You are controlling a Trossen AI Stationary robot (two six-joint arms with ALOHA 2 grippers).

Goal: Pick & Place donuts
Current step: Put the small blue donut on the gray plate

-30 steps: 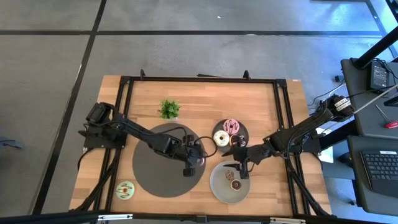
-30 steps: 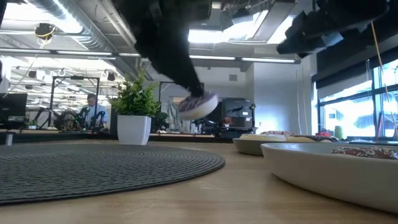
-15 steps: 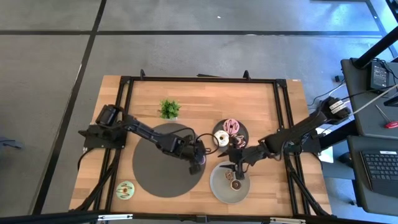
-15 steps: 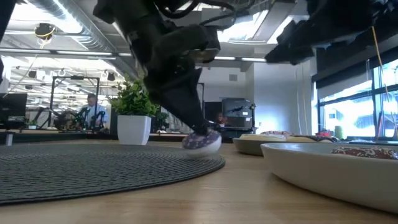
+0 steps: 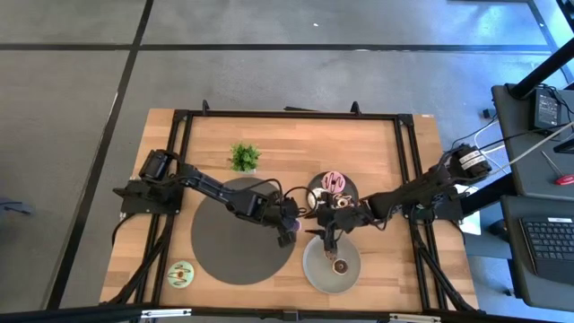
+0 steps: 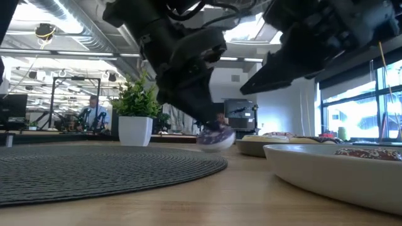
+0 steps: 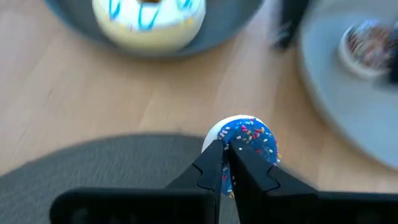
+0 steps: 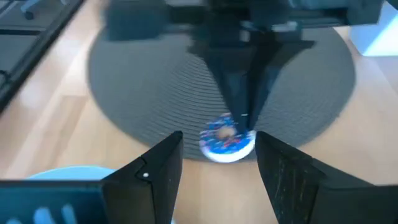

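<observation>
A purple-blue sprinkled donut (image 7: 247, 138) sits in my shut left gripper (image 7: 227, 163) at the right edge of the round dark mat (image 5: 235, 235). In the low view this donut (image 6: 215, 139) is down at table height. My right gripper (image 8: 219, 137) is open and faces the donut (image 8: 227, 143) from the right, one finger on each side, short of it. A pink donut (image 5: 334, 181) and a white donut (image 7: 149, 18) lie on a dark plate (image 5: 348, 192). A brown donut (image 5: 339, 266) lies on a light grey plate (image 5: 316, 269). A green donut (image 5: 181, 273) lies on the wood. My left gripper pinches the purple-blue donut between its two fingers at the ring's near side (image 7: 231, 149). The fingers (image 6: 200, 107) come from above, slanting down toward the table's right. The donut is low at the mat's edge; whether it rests on the table I cannot tell.
A small green plant in a white pot (image 5: 243, 157) stands on the far side of the mat. The two plates lie close together, right of the mat. A black frame (image 5: 405, 170) borders the table. People sit far off in the room behind.
My left gripper has come down with the donut from well above the mat to table height, then shifted it toward the table's right, past the mat's edge. My right gripper has moved left from above the light plate toward the donut.
</observation>
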